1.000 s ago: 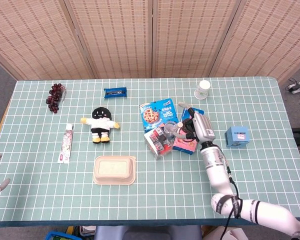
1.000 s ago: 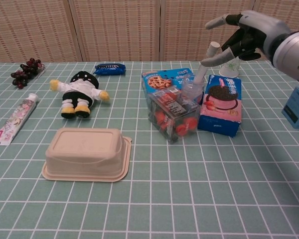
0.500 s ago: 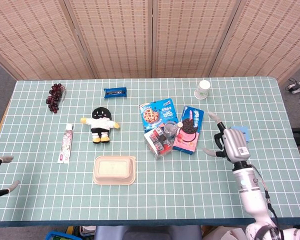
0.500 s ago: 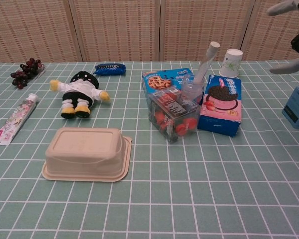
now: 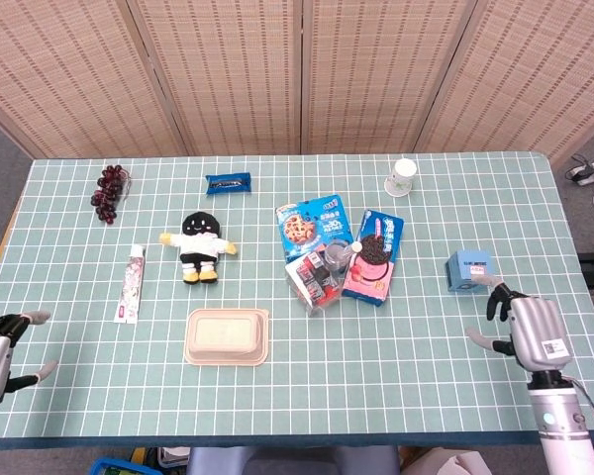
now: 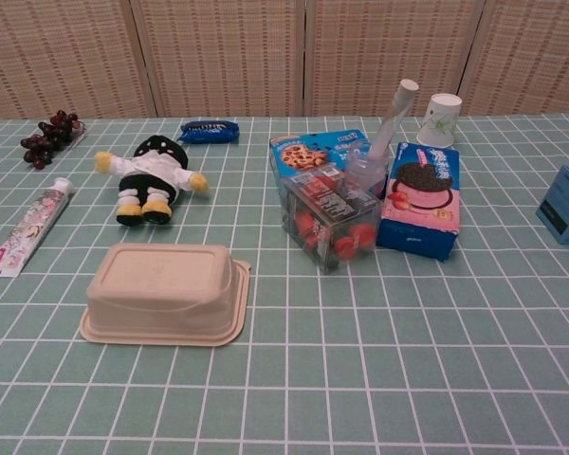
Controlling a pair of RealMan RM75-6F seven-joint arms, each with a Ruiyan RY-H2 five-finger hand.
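Observation:
My right hand (image 5: 528, 330) hovers over the table's near right corner, fingers spread and holding nothing. The thing nearest to it is a small blue box (image 5: 469, 269), a little further back. My left hand (image 5: 2, 350) sits at the near left edge, fingers apart and also holding nothing. Neither hand shows in the chest view. Mid-table stand a clear box of red items (image 5: 319, 279) (image 6: 329, 216), a tilted spray bottle (image 6: 379, 142), a pink and blue cookie box (image 5: 372, 257) (image 6: 419, 199) and a blue cookie pack (image 5: 314, 224).
A beige lidded container (image 5: 227, 335) (image 6: 163, 292) lies near the front. A plush doll (image 5: 200, 247), a toothpaste tube (image 5: 131, 283), grapes (image 5: 108, 191) and a blue snack packet (image 5: 227, 182) occupy the left half. A paper cup (image 5: 401, 177) stands at the back right.
My right hand has let go near the bottle and cookie box and drawn back to the near right corner, leaving the chest view. My left hand has come slightly further into view.

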